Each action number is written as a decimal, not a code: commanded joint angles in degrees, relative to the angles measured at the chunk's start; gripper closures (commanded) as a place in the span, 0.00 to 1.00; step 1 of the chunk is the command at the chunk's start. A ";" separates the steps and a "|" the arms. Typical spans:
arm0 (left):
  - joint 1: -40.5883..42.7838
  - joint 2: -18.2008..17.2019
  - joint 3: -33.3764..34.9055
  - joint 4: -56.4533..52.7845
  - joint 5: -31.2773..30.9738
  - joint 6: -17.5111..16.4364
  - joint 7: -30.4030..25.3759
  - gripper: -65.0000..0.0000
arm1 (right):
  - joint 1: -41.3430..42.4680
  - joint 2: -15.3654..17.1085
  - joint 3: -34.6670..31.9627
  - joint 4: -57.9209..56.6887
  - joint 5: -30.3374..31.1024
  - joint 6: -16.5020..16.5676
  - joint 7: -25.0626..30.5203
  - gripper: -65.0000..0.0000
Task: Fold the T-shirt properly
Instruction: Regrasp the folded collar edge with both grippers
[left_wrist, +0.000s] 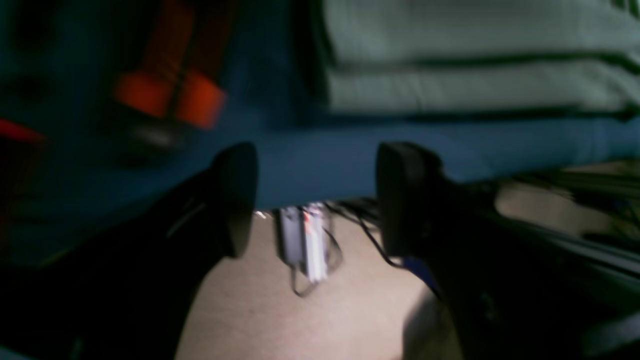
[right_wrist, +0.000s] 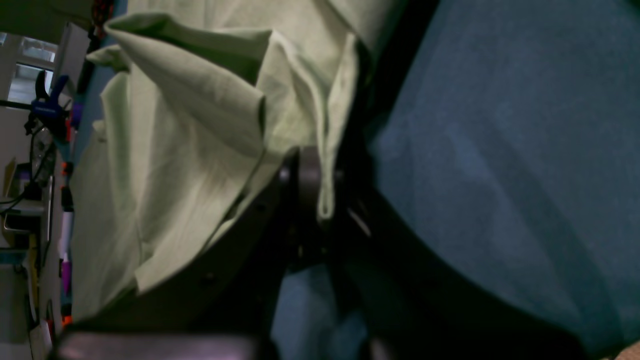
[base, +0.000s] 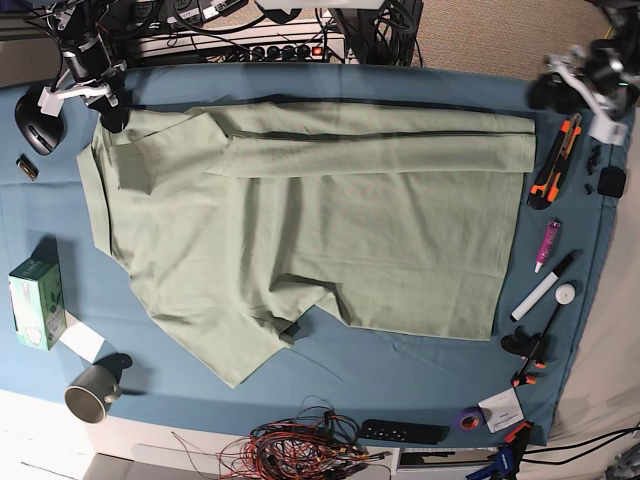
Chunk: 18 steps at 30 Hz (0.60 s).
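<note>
While the T-shirt (base: 320, 230) lies spread over the middle of the blue table cloth (base: 420, 350), its far long edge is already turned over in a band, and the fold in hand looks like that of the collar-end corner. There the right gripper (right_wrist: 320, 200) has its jaws pinched tight on a hem of the shirt, the cloth bunching in loose folds just behind it. The left gripper (left_wrist: 315, 200) hangs partly open and empty past the table's edge, near the orange-handled cutter (base: 552, 160); its view is blurred, so how close it sits to the shirt's hem is hard to judge.

The next move likely calls for letting go of that pinched corner where it lies.

Room is good over the shirt itself. At the corner by the right gripper a black mouse (base: 38, 125) lies just beside it, and pens (base: 545, 285) sit along the opposite side.
</note>
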 joint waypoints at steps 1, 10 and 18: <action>-1.27 -0.48 0.81 -0.17 -0.11 0.72 -1.46 0.42 | -0.11 0.70 0.26 0.70 0.52 0.72 0.66 1.00; -7.21 1.20 2.86 -3.69 5.95 4.76 -3.19 0.42 | -0.13 0.72 0.26 0.70 0.52 0.70 0.63 1.00; -6.97 1.20 2.86 -3.69 5.77 4.74 -3.30 1.00 | -0.20 0.72 0.28 0.70 0.52 0.70 0.13 1.00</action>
